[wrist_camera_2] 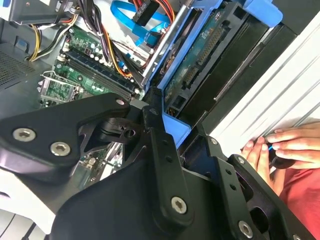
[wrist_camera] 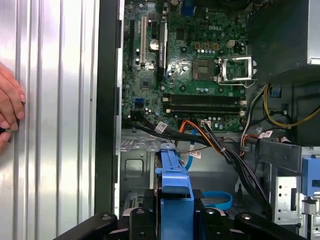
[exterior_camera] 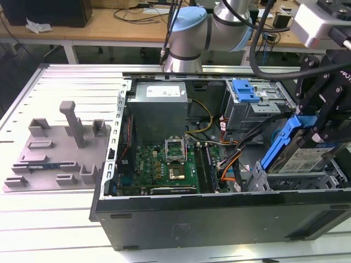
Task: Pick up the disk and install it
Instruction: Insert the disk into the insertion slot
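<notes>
In the exterior view the disk (exterior_camera: 300, 156), a silver drive with a white-and-blue label in a blue carrier frame, hangs tilted over the drive bay at the right front corner of the open computer case (exterior_camera: 219, 213). My black gripper (exterior_camera: 317, 127) is shut on its upper end. The second wrist view shows the disk's green circuit-board underside (wrist_camera_2: 200, 60) and blue frame between my fingers (wrist_camera_2: 162, 150). The blue frame edge (wrist_camera: 175, 185) runs away from my gripper (wrist_camera: 175, 212) toward the bay floor in the first wrist view.
The case holds a green motherboard (exterior_camera: 164, 164), a grey metal box (exterior_camera: 159, 107) and a blue latch tab on a cage (exterior_camera: 245, 90). Cable bundles (wrist_camera: 220, 145) cross beside the bay. A person's hand (wrist_camera_2: 280, 147) rests on the table outside the case. A grey fixture plate (exterior_camera: 55, 148) lies at the exterior view's left.
</notes>
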Motion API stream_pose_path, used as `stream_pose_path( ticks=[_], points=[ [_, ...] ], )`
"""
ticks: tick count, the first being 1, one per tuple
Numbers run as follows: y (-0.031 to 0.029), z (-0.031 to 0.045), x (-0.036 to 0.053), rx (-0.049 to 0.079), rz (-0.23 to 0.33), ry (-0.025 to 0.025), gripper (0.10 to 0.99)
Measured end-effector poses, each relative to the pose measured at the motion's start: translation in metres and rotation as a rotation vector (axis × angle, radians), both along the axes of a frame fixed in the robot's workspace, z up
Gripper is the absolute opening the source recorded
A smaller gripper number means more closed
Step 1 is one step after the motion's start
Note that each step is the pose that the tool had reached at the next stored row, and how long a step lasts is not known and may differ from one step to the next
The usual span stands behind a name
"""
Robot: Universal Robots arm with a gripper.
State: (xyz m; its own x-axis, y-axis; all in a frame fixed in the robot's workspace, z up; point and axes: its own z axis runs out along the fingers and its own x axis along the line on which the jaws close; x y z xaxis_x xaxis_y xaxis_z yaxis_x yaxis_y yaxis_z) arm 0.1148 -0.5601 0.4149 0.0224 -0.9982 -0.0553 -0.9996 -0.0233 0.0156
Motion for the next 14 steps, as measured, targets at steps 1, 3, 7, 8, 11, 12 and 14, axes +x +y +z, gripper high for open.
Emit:
stream_pose_path(
  ticks=[1,3,7,8,11,12,14],
  points=[
    [-0.0002,-0.0014,0.0000,0.000,0.000,0.0000,0.369],
    [-0.0004,-0.0039,0.0000,0.000,0.000,0.0000,0.369],
    [-0.0009,-0.0070,0.0000,0.000,0.000,-0.0003,0.380],
    [-0.0009,-0.0071,0.0000,0.000,0.000,-0.0001,0.439],
    [-0.0009,-0.0073,-0.0001,0.000,0.000,-0.0001,0.506],
    [-0.0009,-0.0073,-0.0002,0.000,0.000,-0.0001,0.506],
    [-0.0009,-0.0074,-0.0001,0.000,0.000,-0.0001,0.506]
  ],
)
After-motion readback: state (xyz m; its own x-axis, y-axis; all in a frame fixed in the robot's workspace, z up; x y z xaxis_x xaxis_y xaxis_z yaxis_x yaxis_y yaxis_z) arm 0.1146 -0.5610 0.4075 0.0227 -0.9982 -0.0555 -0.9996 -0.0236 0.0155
